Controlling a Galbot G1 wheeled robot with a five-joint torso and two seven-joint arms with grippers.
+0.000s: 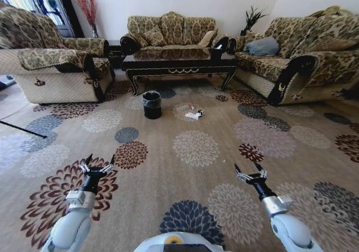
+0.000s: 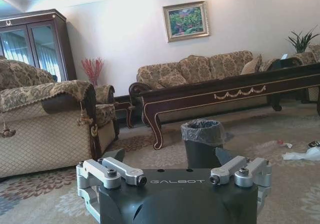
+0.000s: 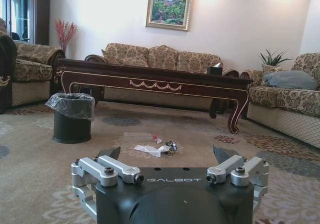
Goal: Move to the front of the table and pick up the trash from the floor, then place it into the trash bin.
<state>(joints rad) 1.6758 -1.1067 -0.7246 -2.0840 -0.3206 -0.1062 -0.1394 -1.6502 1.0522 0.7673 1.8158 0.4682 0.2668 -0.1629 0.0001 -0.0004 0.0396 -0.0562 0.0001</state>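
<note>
The dark-brown table (image 1: 179, 62) stands far ahead between the sofas. In front of it on the patterned carpet floor (image 1: 196, 148) sits the black trash bin (image 1: 151, 104) with a clear liner. The trash (image 1: 194, 114), a crumpled white paper with small bits, lies just right of it. My left gripper (image 1: 96, 163) and right gripper (image 1: 250, 170) hover open and empty low over the carpet, well short of both. In the right wrist view the paper (image 3: 151, 149), a clear bottle (image 3: 139, 135) and the bin (image 3: 71, 118) lie beyond the open gripper (image 3: 167, 155). In the left wrist view the bin (image 2: 202, 143) is ahead, the paper (image 2: 303, 155) off to one side.
An armchair (image 1: 50, 61) stands at the left, a sofa (image 1: 171, 30) behind the table and another sofa (image 1: 303, 61) at the right. A black tissue box (image 3: 215, 70) sits on the table. A thin dark rod (image 1: 22, 129) lies on the floor at far left. Open carpet stretches between me and the bin.
</note>
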